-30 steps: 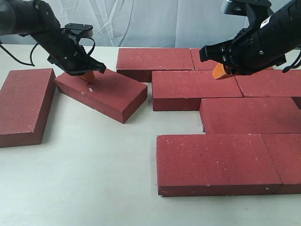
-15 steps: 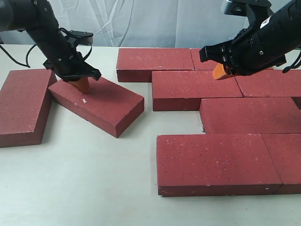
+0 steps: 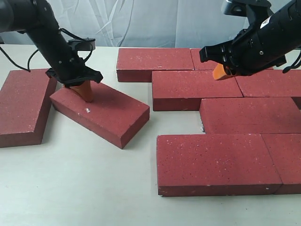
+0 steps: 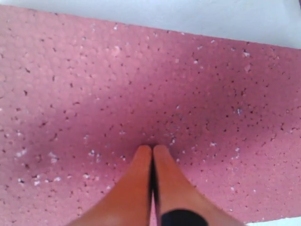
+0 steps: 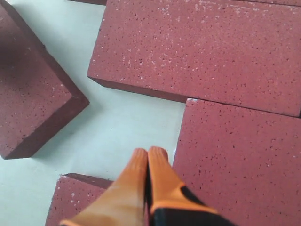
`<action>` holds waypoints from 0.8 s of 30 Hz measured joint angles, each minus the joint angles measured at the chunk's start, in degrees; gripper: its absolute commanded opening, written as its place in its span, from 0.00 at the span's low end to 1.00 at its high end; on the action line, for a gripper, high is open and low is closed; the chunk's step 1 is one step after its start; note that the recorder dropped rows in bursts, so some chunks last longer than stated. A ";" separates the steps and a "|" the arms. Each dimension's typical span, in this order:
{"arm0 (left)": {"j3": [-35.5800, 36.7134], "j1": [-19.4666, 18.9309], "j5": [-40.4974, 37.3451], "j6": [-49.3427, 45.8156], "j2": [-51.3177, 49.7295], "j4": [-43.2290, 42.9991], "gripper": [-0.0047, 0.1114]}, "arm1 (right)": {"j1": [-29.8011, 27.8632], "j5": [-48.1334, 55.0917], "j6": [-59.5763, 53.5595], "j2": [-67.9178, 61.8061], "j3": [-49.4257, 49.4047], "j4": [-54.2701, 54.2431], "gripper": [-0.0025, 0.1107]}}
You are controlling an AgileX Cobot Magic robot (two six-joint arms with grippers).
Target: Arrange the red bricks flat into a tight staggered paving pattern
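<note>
Here we are, and this looks like a robotics lab set-up: a plain off-white desk (image 3: 94, 188), a creased pale cloth backdrop (image 3: 155, 23) hung behind it, a black left arm (image 3: 47, 37) and right arm (image 3: 273, 37) trailing cables, and red bricks (image 3: 218, 162) laid out on top.

On the surface (image 3: 84, 188), the paved red bricks (image 3: 221, 113) fill the 12-to-4 o'clock area in 4 staggered, touching rows. A skewed brick (image 3: 101, 113) lies apart at their 9 o'clock, with an outer brick (image 3: 23, 106) just beside it, farther toward 9 o'clock. The left claw (image 3: 83, 93) rests on the skewed brick's 11 o'clock end. The right claw (image 3: 221, 73) hangs above the rows at 1 o'clock.
</note>
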State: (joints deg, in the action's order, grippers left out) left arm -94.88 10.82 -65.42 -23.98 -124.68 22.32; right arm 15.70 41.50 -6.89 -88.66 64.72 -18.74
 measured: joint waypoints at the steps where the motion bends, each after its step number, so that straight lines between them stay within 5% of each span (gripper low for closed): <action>1: 0.11 0.00 -0.11 0.00 0.00 0.65 0.04 | 0.00 0.00 0.00 0.00 0.00 0.00 0.02; 24: 0.34 0.00 5.16 6.83 -0.58 7.90 0.04 | 0.00 0.00 0.00 0.00 0.00 -1.00 0.02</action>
State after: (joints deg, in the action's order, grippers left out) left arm -94.54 10.82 -60.27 -17.15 -125.26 30.22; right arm 15.70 41.50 -6.89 -88.66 64.72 -19.74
